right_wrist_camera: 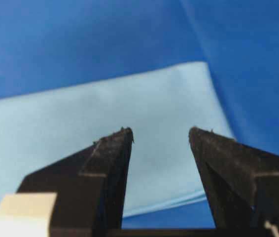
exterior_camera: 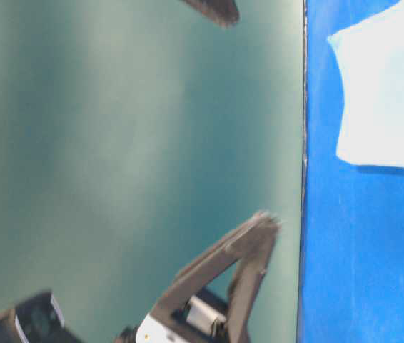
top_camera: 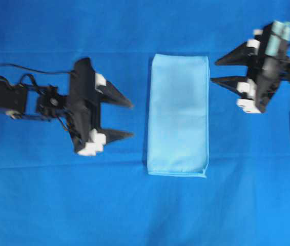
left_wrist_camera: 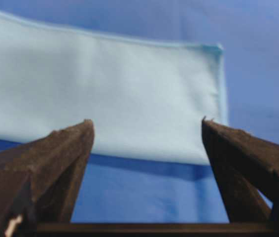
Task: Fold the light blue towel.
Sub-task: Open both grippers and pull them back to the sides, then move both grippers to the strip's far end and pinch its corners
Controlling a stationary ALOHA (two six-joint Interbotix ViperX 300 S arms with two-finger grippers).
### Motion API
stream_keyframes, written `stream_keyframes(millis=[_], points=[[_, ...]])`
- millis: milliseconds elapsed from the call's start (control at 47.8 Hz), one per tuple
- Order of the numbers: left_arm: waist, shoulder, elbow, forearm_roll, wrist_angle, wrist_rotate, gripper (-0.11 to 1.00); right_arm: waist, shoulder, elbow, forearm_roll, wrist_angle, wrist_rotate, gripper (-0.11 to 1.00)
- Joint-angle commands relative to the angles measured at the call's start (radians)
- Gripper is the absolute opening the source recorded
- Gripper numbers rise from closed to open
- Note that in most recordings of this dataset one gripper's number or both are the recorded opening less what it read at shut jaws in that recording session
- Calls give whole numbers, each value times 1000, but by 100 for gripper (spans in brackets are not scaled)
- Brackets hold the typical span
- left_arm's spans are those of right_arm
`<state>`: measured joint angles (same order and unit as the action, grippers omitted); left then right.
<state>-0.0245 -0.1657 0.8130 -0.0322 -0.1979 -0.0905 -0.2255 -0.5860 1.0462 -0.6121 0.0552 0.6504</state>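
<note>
— Where do we see the light blue towel [top_camera: 179, 115]?

— We see it flat on the royal-blue table covering [top_camera: 47, 205], near the middle, a little closer to the right edge. It is a long rectangle, already folded.

— And our grippers?

— The left gripper [top_camera: 125, 119] is beside the towel's left edge, apart from it, jaws wide and holding nothing. The right gripper [top_camera: 216, 71] is just beside the towel's far right corner, also spread wide and empty.

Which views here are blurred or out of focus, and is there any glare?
Overhead: both grippers smeared by motion, light blue towel sharp. Table-level: soft throughout, towel nearly washed out white. Both wrist views: dark fingers blurry up close, towel soft. No distinct glare spot anywhere.
</note>
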Motion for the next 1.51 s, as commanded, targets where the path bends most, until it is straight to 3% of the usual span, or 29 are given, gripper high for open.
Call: stream_keyframes(millis=[0, 209, 586, 817, 1005, 1173, 1487], points=[[26, -54, 44, 3, -84, 21, 83, 3, -38, 43, 6, -74, 11, 56], [61, -89, 166, 3, -245, 29, 83, 3, -57, 153, 29, -221, 23, 56], [63, -64, 149, 3, -262, 35, 83, -15, -55, 150, 31, -227, 21, 56], [97, 5, 55, 3, -255, 54, 83, -83, -31, 94, 26, -137, 12, 56], [173, 89, -52, 3, -190, 118, 83, -181, 52, 49, -11, -84, 8, 56], [249, 196, -129, 3, -178, 149, 83, -252, 166, 3, -34, -81, 8, 56], [344, 425, -245, 3, -179, 149, 83, -307, 437, -100, -66, -101, 6, 57]])
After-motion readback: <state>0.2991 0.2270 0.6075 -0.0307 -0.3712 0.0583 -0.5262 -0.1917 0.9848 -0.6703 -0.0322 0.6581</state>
